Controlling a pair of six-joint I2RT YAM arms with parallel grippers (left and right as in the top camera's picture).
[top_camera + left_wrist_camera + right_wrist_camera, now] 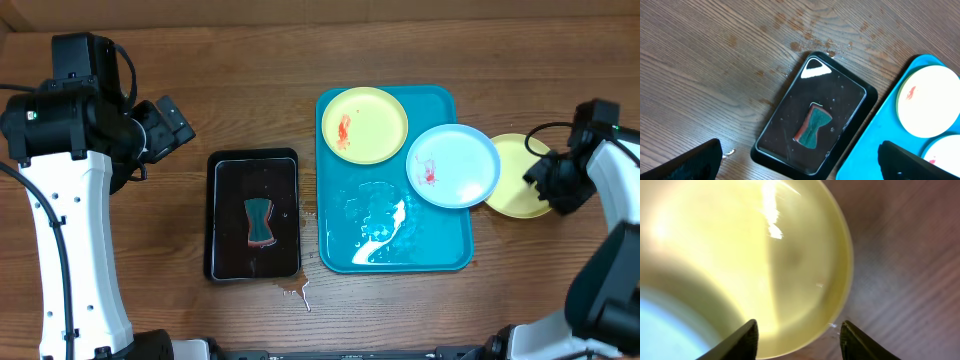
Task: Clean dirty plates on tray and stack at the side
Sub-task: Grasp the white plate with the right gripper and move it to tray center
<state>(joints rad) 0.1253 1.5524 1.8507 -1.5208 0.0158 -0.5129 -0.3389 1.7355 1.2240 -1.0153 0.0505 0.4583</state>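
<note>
Right tool (545, 182) has its jaws apart, clamped on nothing, and sits at the outer rim of the side plate (522, 190), a yellow one lying on the table (250, 60) just right of the tray (440, 255). The blue plate (453, 166) hangs over the tray's right lip and overlaps the side plate's left edge. A second yellow plate (363, 124) is in the tray's far-left corner, and both it and the blue plate show red smears. This is probably the stack's base plate, with the tool either letting go or about to grip; I cannot tell which. To do it well, move straight up or down at the rim, don't drag sideways into the blue plate, and keep both fingers off the overlap. Left tool (799, 147) is also apart and empty, hovering beside the black tray (850, 95) with its sponge (813, 129). Only the overhead view shows the layout and the wet foam patch (375, 225) on the tray. The right wrist view shows the jaw gap and the rim up close, blurred. The left wrist view shows the sponge's shape.
</note>
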